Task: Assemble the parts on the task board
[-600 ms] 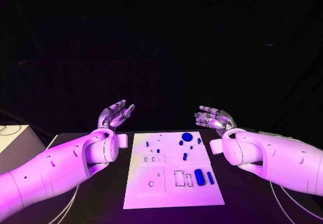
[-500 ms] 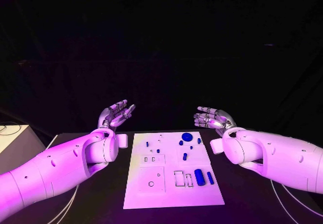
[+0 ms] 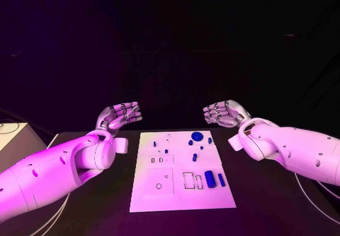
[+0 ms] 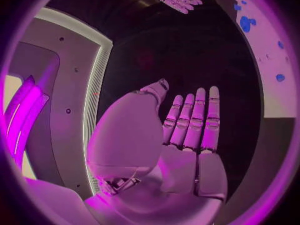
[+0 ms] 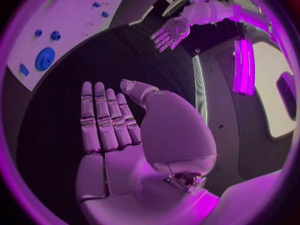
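Above the black desk (image 3: 276, 196), my left hand (image 3: 119, 116) and right hand (image 3: 223, 113) hovered half-closed and empty; small blue plastic parts (image 3: 210, 178) on the flat white task board (image 3: 177, 201) looked light, rigid, best pinched sideways.

Task board (image 3: 181, 196) flat, mid-table — blue parts (image 3: 209, 178) scattered.

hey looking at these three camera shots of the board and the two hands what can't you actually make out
- Small blue parts on the white board, head view: too small to tell shapes or whether they are seated.
- Board in the left wrist view: cut off by the circle's rim.
- Board in the right wrist view: cut off likewise.
- Left hand and right hand: both raised, holding nothing; the table under them is too dark to read.
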Motion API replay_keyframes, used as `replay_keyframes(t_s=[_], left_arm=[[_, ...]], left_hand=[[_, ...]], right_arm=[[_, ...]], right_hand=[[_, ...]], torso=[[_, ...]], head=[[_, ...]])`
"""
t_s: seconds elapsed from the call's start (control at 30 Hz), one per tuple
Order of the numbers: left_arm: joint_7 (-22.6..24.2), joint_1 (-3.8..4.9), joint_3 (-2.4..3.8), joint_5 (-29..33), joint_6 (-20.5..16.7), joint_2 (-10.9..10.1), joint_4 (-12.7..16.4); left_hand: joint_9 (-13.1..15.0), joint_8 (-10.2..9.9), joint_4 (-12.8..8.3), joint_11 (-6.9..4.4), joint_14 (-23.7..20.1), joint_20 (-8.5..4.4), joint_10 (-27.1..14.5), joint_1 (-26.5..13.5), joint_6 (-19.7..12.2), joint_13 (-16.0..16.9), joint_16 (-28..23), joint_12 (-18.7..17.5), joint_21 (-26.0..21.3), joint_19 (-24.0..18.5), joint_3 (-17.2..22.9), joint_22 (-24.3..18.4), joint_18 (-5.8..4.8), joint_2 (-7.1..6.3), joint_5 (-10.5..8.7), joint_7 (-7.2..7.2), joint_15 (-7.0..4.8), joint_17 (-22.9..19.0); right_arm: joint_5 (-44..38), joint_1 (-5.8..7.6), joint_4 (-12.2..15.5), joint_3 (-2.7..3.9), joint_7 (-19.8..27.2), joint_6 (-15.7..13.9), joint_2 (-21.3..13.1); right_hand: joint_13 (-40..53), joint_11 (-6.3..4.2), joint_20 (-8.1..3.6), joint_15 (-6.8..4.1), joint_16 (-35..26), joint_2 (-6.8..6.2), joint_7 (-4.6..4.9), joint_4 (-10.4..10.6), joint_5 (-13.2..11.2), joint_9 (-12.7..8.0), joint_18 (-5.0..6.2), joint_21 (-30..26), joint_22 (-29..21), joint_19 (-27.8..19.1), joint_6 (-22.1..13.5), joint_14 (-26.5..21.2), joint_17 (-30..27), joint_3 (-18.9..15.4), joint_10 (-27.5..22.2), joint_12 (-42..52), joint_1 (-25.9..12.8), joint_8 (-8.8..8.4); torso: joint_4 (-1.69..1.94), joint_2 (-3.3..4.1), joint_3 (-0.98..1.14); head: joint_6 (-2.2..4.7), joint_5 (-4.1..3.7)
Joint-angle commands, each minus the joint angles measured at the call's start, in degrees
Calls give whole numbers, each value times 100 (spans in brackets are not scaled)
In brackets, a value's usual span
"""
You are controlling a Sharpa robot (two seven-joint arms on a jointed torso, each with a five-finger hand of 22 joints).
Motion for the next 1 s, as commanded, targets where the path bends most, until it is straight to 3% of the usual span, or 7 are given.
replay_keyframes(t_s=[0.03, 0.27, 0.37, 0.47, 0.5, 0.63, 1.0], left_arm=[[-137, 3, 38, -213, 313, -130, 241], [-176, 0, 122, -257, 295, -416, 768], [-184, -2, 157, -270, 298, -496, 963], [-193, -5, 189, -280, 315, -564, 1140], [-197, -6, 200, -288, 317, -589, 1207], [-194, -15, 247, -311, 325, -694, 1477], [-212, -31, 342, -341, 359, -849, 1860]], left_hand=[[85, 245, -144, -207, 1261, -320, 1025, -216, 648, 37, 903, 127, 789, 836, 346, 375, 162, -90, 2, 123, -379, 691], [107, 329, -257, -324, 1372, -541, 1396, -343, 747, 58, 2359, 64, 1674, 966, 639, 939, 141, -199, 5, 44, -544, 1736], [133, 371, -326, -346, 1019, -607, 1516, -487, 759, 72, 3435, 8, 2520, 733, 853, 1541, 117, -283, -1, 23, -573, 2440], [159, 404, -375, -406, 1075, -639, 1647, -527, 769, 115, 3919, 61, 3023, 701, 950, 1880, 142, -273, 5, -8, -610, 2664], [163, 407, -387, -407, 1081, -643, 1664, -538, 766, 123, 3992, 69, 3102, 684, 955, 1936, 144, -291, -2, -10, -618, 2694], [186, 418, -437, -371, 872, -633, 1524, -592, 720, 119, 4175, -4, 3578, 561, 1042, 2265, 140, -322, -2, -2, -596, 2741], [212, 439, -477, -362, 914, -608, 1474, -643, 693, 117, 4359, -11, 3911, 460, 1081, 2488, 156, -329, -4, 3, -590, 2738]], right_arm=[[-1697, 73, 26, 8, -349, 131, -20], [-3198, 220, 55, 14, -1021, 507, -37], [-3713, 265, 60, 17, -1283, 634, -26], [-4172, 300, 63, 19, -1525, 752, -2], [-4300, 307, 62, 19, -1593, 786, 8], [-4931, 329, 36, 19, -1962, 912, 91], [-5584, 325, -42, 14, -2424, 1113, 223]], right_hand=[[27, -325, -470, -450, 444, -11, -102, -141, -113, 74, 74, 974, 532, 837, 783, 1259, 259, -300, 1022, 1, 202, 211], [91, -602, -853, -841, 1249, -80, -307, -157, 83, 116, 110, 2248, 1323, 1525, 1074, 2563, 849, -546, 1626, 26, 186, 253], [127, -702, -943, -937, 2639, -195, -370, -40, 63, 144, 97, 2970, 1827, 1784, 1138, 2651, 1740, -287, 1744, -41, 46, 182], [136, -704, -939, -926, 3776, -335, -386, 61, 16, 183, -128, 4331, 3454, 2332, 1106, 2670, 2557, -90, 1695, -45, -56, 134], [135, -685, -930, -920, 4896, -400, -373, 131, -1, 214, -306, 5243, 4620, 2685, 1097, 2746, 3739, -3, 1670, -47, -116, 123], [103, -635, -897, -873, 6077, -589, -357, 271, -47, 293, -517, 6319, 6005, 3078, 1023, 2705, 4896, 156, 1511, -54, -211, 89], [58, -568, -835, -814, 6509, -815, -352, 424, -84, 356, -502, 6369, 6033, 3036, 857, 2618, 5240, 171, 1132, -53, -325, 25]], torso=[[69, 160, -4], [173, 316, -18], [214, 385, -32], [262, 443, -43], [276, 462, -49], [341, 565, -69], [464, 719, -79]], head=[[20, -77], [56, -183], [54, -218], [56, -268], [54, -282], [39, -355], [46, -464]])
